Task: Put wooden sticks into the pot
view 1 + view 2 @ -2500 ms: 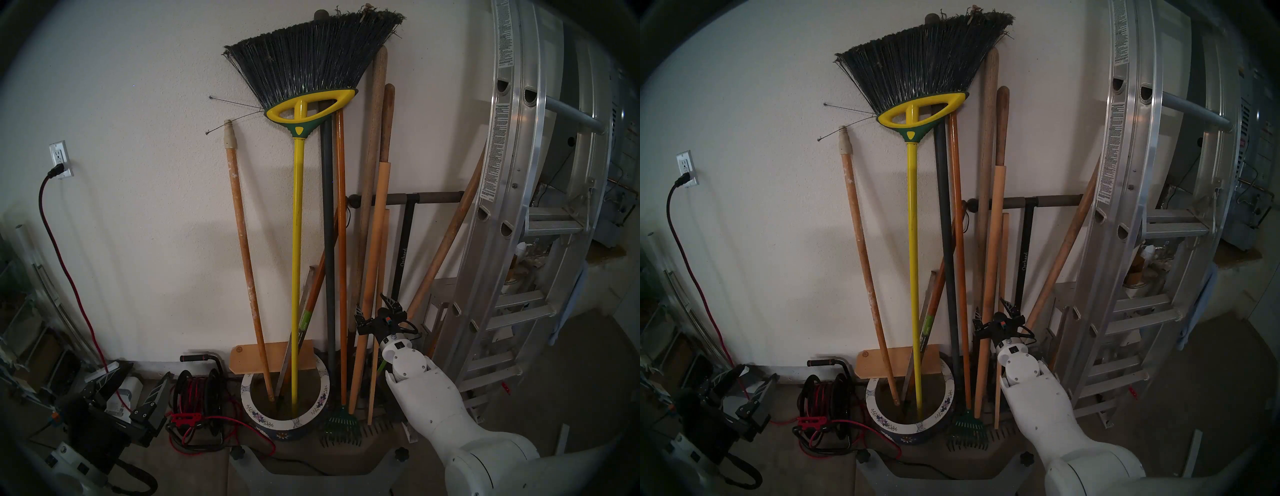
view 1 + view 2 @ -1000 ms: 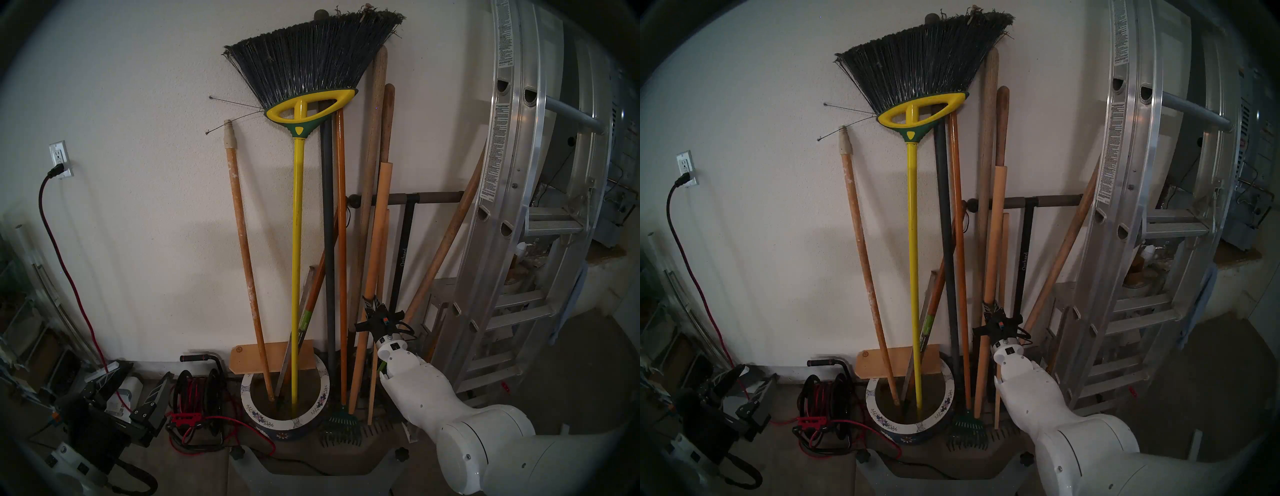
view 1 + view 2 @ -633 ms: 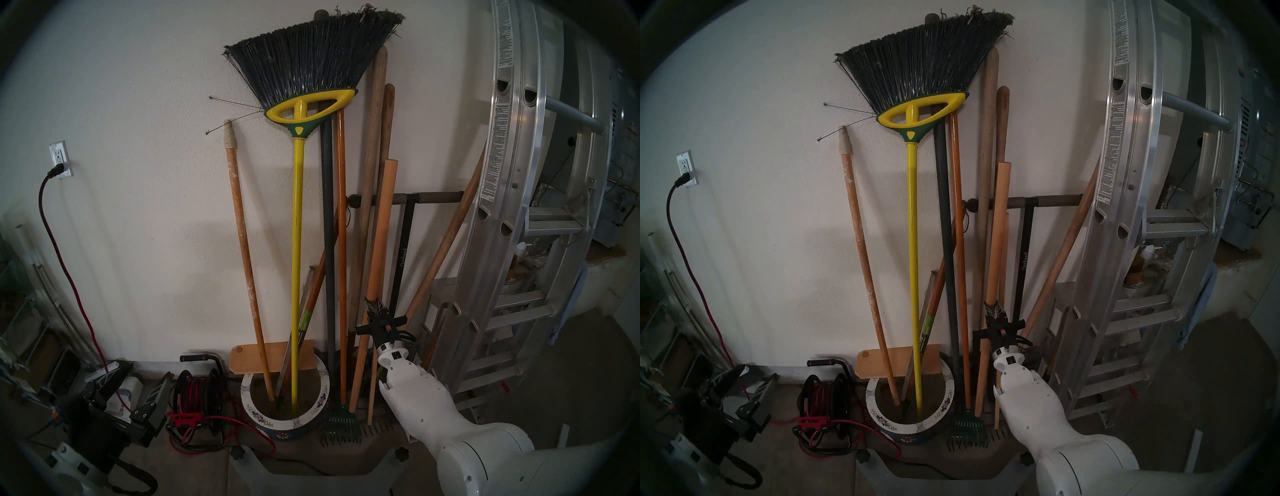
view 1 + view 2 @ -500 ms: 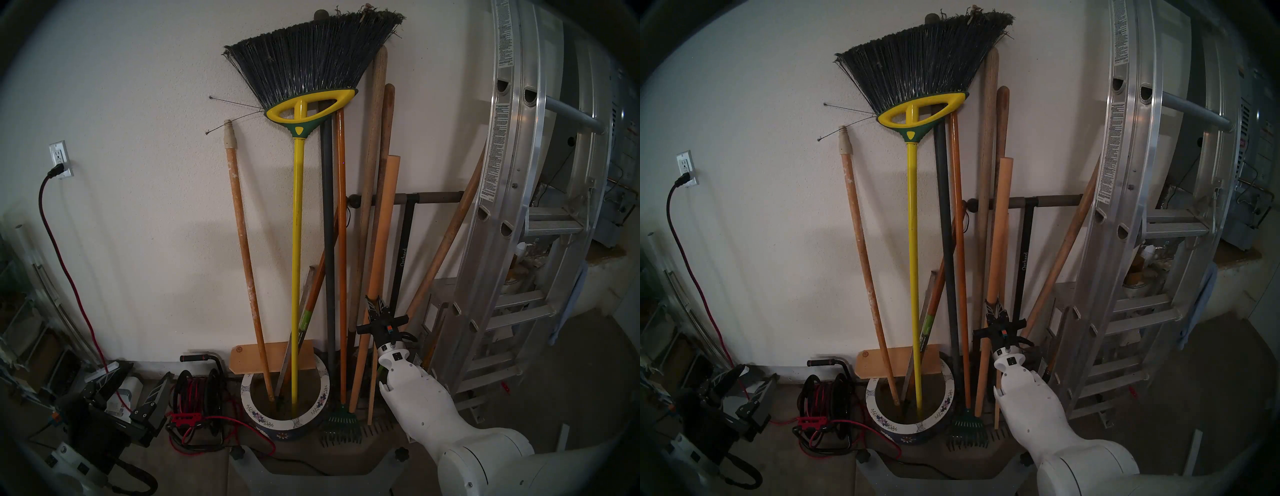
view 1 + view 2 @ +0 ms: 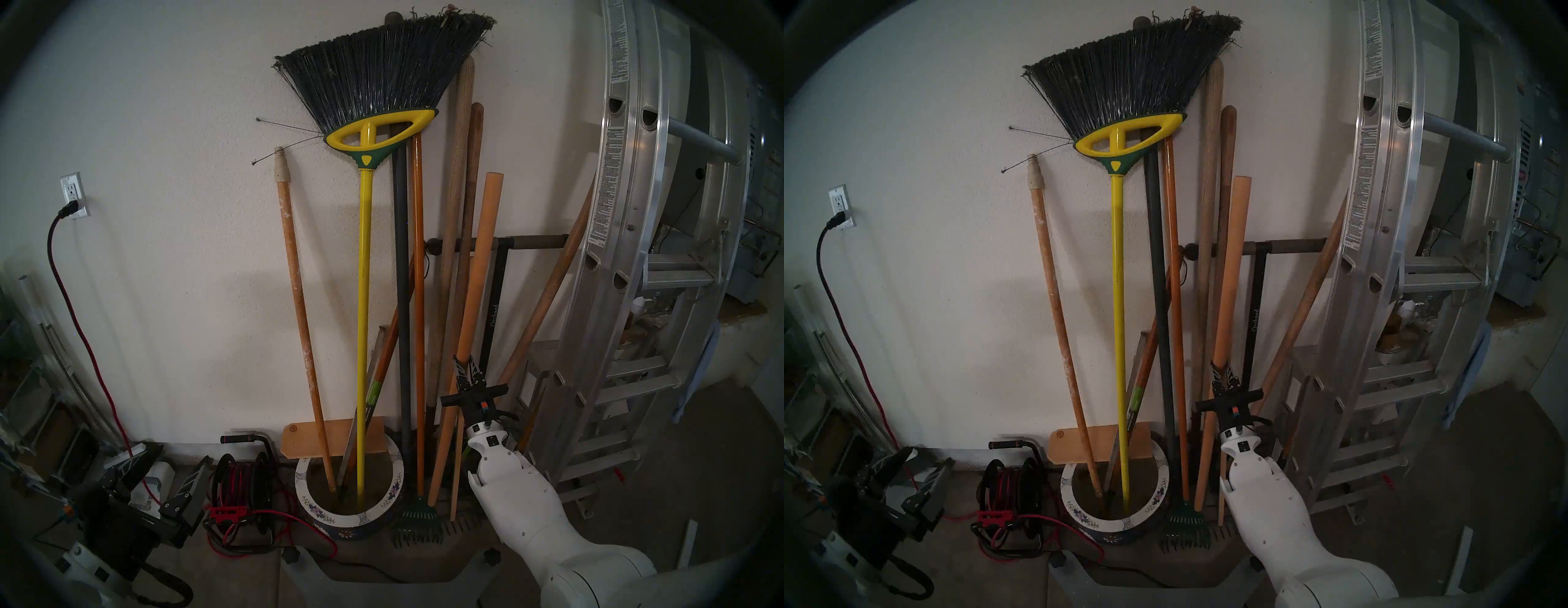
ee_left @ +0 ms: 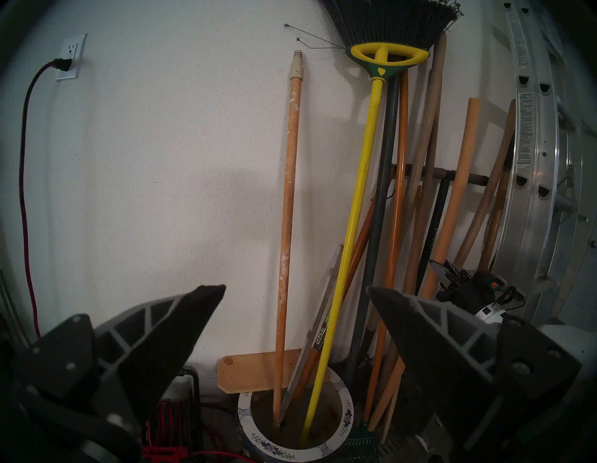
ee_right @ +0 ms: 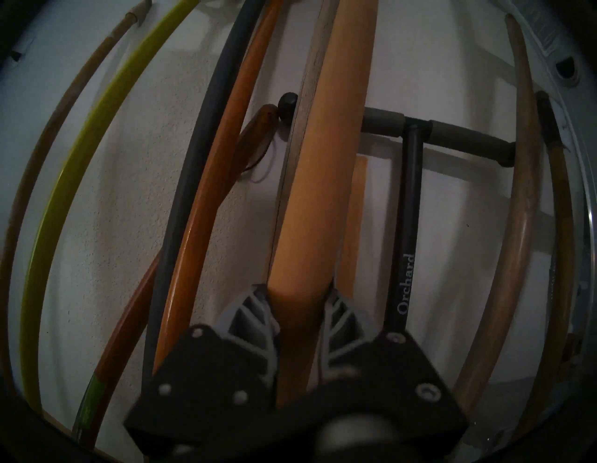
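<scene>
Wooden and smooth, the plain tan dowel (image 5: 474, 305) is clamped low on its shaft by the right gripper (image 5: 466, 373), jaws closed tight on it, among the rake and shovel handles against the wall, just right of the pot (image 5: 392, 488). Its foot seems to sit near the floor beside the green rake (image 5: 418, 522); I cannot tell if it is clear. The speckled pole (image 5: 301, 314) and yellow broom (image 5: 362, 322) already stand in the pot. The step in hand is pulling this dowel free. Next it likely needs lifting above the white rim, carrying left past the orange handle (image 5: 419, 305), then lowering in. The left gripper (image 6: 297, 323) hangs wide open, empty, well to the left
</scene>
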